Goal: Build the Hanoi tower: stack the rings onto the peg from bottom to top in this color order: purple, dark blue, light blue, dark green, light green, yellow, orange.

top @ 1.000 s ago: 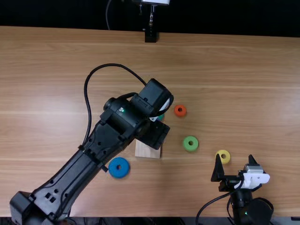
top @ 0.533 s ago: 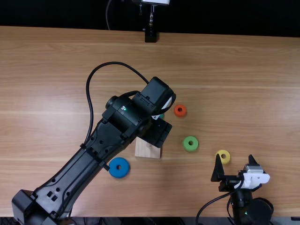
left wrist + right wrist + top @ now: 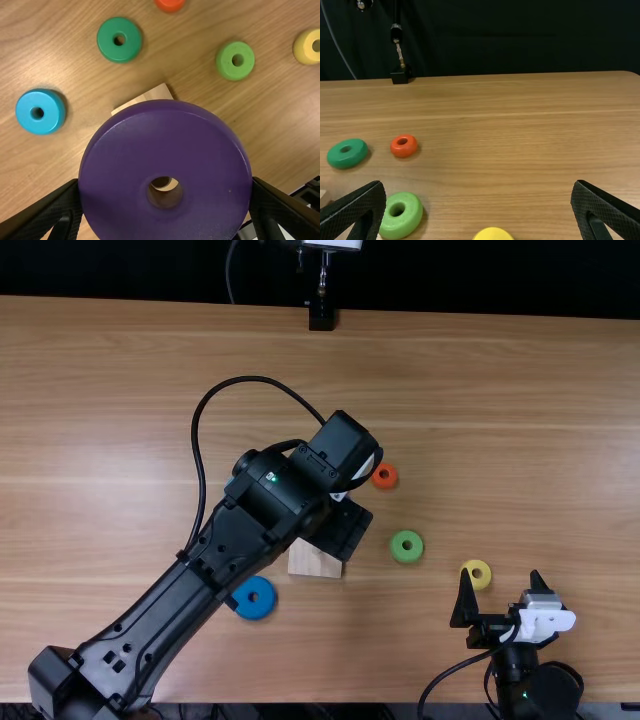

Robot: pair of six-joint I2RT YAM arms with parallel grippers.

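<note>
In the top view my left gripper [image 3: 338, 528] is over the wooden base [image 3: 314, 561], its fingertips hidden beneath the arm. The left wrist view has the left gripper [image 3: 166, 189] shut on the purple ring [image 3: 165, 137], which is held above the base [image 3: 156, 94]; pale wood is visible through its hole. My right gripper [image 3: 501, 580] stands open near the yellow ring [image 3: 477, 574]; in its wrist view the right gripper [image 3: 478, 192] has nothing between its fingers. The dark blue ring [image 3: 254, 597] lies beside the left arm. Elsewhere lie light blue [image 3: 40, 111] and dark green [image 3: 119, 51] rings.
On the table [image 3: 520, 420], the light green ring [image 3: 407, 546] lies right of the base, with the orange ring [image 3: 385, 476] farther back. The left arm's cable arches over the table. A black stand [image 3: 321, 316] is at the far edge.
The left arm has shifted a little to the right over the base, covering the dark green ring and part of the orange one in the top view. The right arm has kept still.
</note>
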